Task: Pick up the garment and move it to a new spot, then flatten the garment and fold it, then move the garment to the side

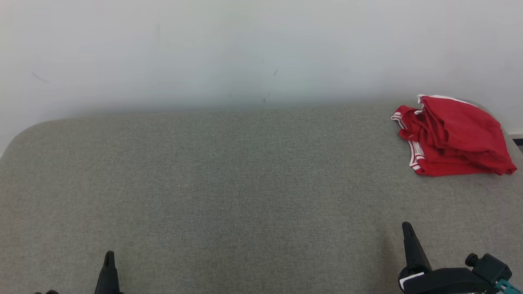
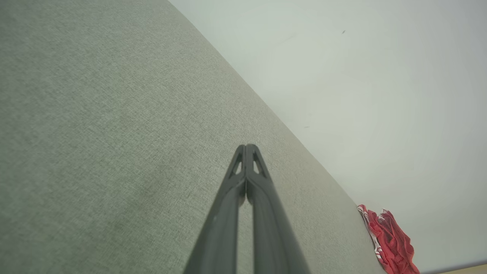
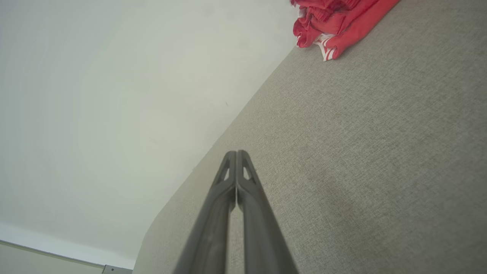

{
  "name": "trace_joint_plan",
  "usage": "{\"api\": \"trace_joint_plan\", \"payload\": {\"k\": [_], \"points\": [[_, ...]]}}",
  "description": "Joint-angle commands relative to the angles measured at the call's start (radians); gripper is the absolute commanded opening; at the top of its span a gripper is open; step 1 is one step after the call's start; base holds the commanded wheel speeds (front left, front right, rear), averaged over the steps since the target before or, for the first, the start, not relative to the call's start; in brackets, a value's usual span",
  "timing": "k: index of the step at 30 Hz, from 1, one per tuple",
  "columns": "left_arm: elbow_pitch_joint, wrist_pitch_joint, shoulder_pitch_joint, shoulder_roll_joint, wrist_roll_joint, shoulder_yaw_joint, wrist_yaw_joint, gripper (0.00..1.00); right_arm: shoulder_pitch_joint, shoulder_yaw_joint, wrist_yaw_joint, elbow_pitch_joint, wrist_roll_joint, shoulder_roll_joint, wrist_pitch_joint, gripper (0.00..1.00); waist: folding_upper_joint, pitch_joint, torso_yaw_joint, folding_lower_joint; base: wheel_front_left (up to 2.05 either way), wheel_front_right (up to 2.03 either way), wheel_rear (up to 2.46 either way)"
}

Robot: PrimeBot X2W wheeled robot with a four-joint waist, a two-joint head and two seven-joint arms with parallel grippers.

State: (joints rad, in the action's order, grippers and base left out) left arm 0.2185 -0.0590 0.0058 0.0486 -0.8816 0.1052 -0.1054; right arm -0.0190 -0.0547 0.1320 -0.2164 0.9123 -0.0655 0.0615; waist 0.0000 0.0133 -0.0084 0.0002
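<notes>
- A wide grey fabric-covered surface (image 1: 229, 183) with rounded corners spreads across the lower part of the head view; a plain pale wall (image 1: 245, 49) rises behind it.
- A red garment (image 1: 453, 136) with white striped trim lies in a loose, rumpled bundle at the far right of the surface, close to the back edge and the right corner; it may be a pair of shorts, though its kind is hard to tell.
- The left gripper (image 1: 109, 255) sits at the lower left, over the near part of the surface; the left wrist view shows its two dark fingers pressed together tip to tip, with nothing between them; it is well apart from the garment.
- The right gripper (image 1: 406, 225) sits at the lower right, fingers pointing up the head view; the right wrist view shows its fingers meeting at the tips, gripping nothing; the garment lies beyond it toward the wall, not touching it.
</notes>
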Motion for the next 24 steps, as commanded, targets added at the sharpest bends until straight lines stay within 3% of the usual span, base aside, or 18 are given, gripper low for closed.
{"api": "trace_joint_plan", "payload": {"k": [1, 24], "points": [[-0.007, 0.009, -0.027, 0.003, -0.044, 0.003, -0.003, 0.0, -0.021, -0.005, -0.001, 0.007, 0.041, 0.003, -0.008, 0.0, 0.0, 0.0, 0.0, -0.0001, 0.0, 0.0, 0.0], [0.005, 0.07, -0.062, 0.003, -0.295, 0.006, -0.012, 0.0, -0.048, -0.024, -0.001, -0.005, 0.285, 0.007, -0.069, 0.0, 0.0, -0.005, 0.003, -0.0001, 0.0, 0.0, 0.0]]}}
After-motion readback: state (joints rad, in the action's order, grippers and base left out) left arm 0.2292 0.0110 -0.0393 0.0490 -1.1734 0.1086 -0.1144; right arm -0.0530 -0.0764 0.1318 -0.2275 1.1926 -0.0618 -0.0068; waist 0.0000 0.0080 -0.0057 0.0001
